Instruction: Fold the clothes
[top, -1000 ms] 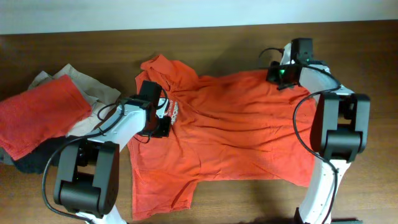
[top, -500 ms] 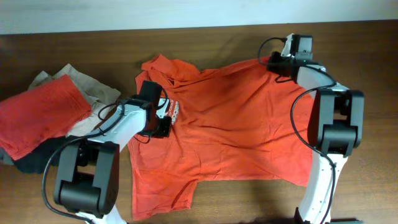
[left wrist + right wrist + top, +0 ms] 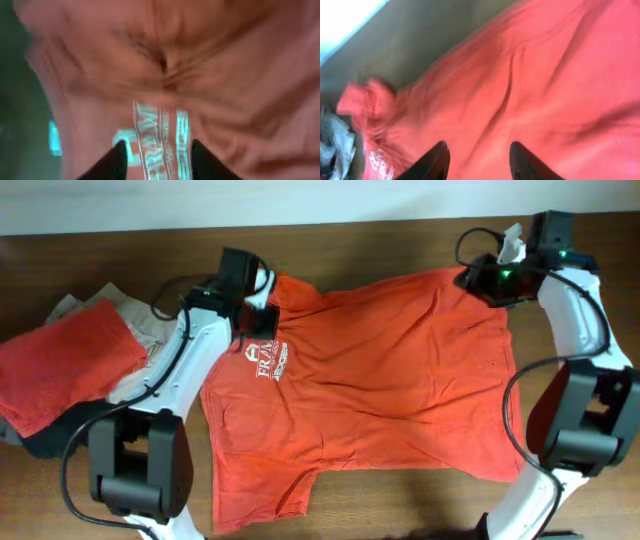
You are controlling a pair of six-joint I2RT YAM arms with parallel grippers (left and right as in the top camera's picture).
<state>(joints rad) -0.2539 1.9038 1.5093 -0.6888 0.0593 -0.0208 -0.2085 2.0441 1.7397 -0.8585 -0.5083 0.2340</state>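
Jaws both parted, empty: left jaws over orange-red T-shirt (image 3: 380, 380) near logo (image 3: 268, 363), right jaws over its far corner.

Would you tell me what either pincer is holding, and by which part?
Nothing is held: the left pincer and the right pincer both stand open over the orange-red T-shirt.

spread T-shirt (image 3: 380, 380): 1 | piled garments (image 3: 70, 365): perhaps 3 | arms (image 3: 190, 360): 2

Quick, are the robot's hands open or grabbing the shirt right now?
Left gripper: open, holding nothing, over the orange-red T-shirt.
Right gripper: open, holding nothing, over the same T-shirt.
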